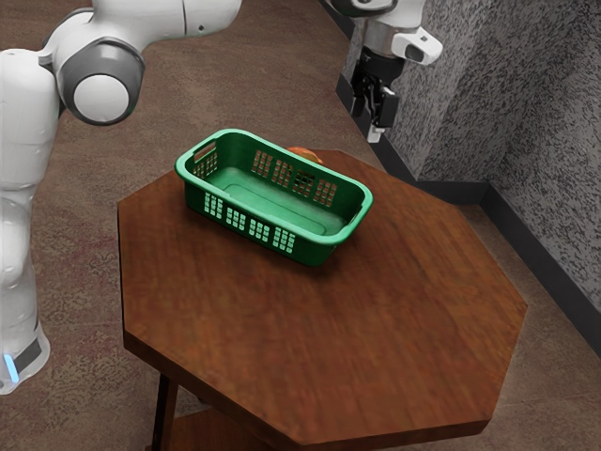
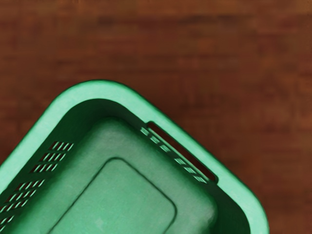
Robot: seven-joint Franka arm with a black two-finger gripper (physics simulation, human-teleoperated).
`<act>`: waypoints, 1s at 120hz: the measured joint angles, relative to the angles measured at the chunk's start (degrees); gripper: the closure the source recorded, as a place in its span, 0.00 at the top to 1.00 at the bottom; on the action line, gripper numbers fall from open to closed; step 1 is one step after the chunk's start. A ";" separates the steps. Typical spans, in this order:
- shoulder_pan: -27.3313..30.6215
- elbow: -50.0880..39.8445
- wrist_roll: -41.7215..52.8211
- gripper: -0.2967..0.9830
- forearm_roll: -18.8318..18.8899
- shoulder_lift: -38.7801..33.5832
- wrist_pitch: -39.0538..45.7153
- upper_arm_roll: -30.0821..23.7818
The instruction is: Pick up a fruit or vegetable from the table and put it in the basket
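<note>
At the exterior view's left stands the white Franka arm (image 1: 21,178), a blue light glowing on its base and a grey-ringed round joint cover above. Next comes the brown, straight-sided wooden tabletop (image 1: 404,319), with part of a dark leg and a lower wooden shelf (image 1: 221,432) beneath it. The green plastic basket (image 1: 252,141) sits upright near the tabletop's far edge, set at a slant. Its walls are pierced with groups of small slots, and its end has a handle opening.

Just past the basket's far long wall, the top of a rounded orange-coloured fruit or vegetable (image 1: 303,152) peeks over the rim. It is outside the basket; most of it is hidden, so its exact kind and whether it touches the basket cannot be told.

Farther right, the black end effector (image 1: 376,132) hangs raised and points downward. How far open it is, and whether it has hold of anything, cannot be told. The wrist view looks down into one end of the basket, showing the handle opening, slotted side and a rounded outline on its floor, with wood grain around it. At the exterior view's right rises a mottled grey wall (image 1: 540,122) with a dark baseboard (image 1: 545,249).
</note>
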 joint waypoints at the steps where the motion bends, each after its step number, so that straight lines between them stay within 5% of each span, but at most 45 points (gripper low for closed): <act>1: 0.00 0.01 -0.01 0.77 0.00 0.00 0.00 -0.01; 56: 0.87 0.12 -0.10 0.77 -3.76 0.34 -0.19 2.29; 77: -2.51 12.10 -1.37 0.77 -4.63 -0.84 -3.37 1.42; 106: -4.72 13.96 -5.81 0.77 -4.86 -0.70 -2.47 -2.04; 120: -4.18 13.71 -8.39 0.77 -4.88 4.19 -0.81 3.50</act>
